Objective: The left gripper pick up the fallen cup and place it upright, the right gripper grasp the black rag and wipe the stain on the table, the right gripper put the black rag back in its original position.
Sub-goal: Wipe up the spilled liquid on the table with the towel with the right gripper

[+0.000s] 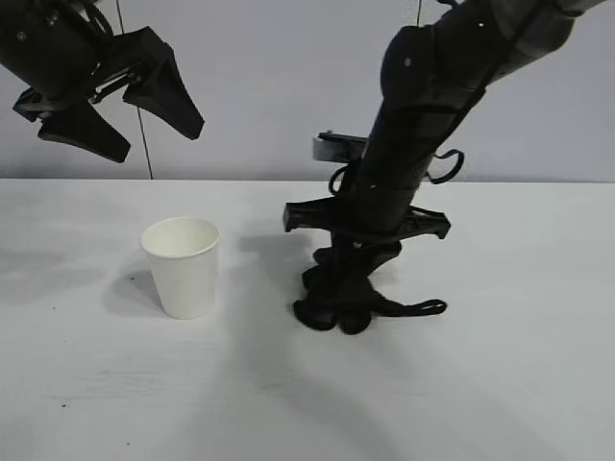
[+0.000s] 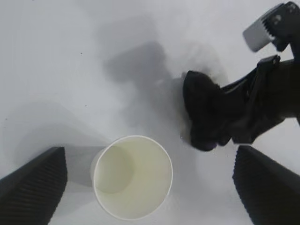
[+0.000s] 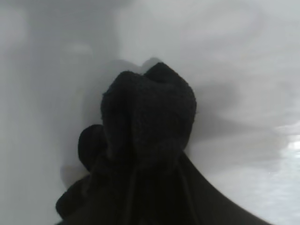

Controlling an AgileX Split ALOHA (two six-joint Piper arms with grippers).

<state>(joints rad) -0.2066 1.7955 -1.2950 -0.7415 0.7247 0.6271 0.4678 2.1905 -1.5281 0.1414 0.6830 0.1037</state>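
Observation:
The white paper cup [image 1: 181, 266] stands upright on the table [image 1: 500, 384], left of centre; the left wrist view looks down into its mouth [image 2: 132, 177]. My left gripper [image 1: 159, 142] is open and empty, raised high above and behind the cup, its fingers [image 2: 33, 187] wide either side of it. My right gripper [image 1: 348, 277] points down at the table's centre, shut on the black rag [image 1: 336, 312], which is pressed on the tabletop with its thin tail trailing right. The rag also shows in the left wrist view [image 2: 201, 117] and the right wrist view [image 3: 147, 108]. The stain is hidden.
A grey wall stands behind the table's far edge. Bare tabletop [image 1: 96, 403] lies at the front, left and right of the cup and rag. The right arm [image 1: 423, 115] leans over the centre.

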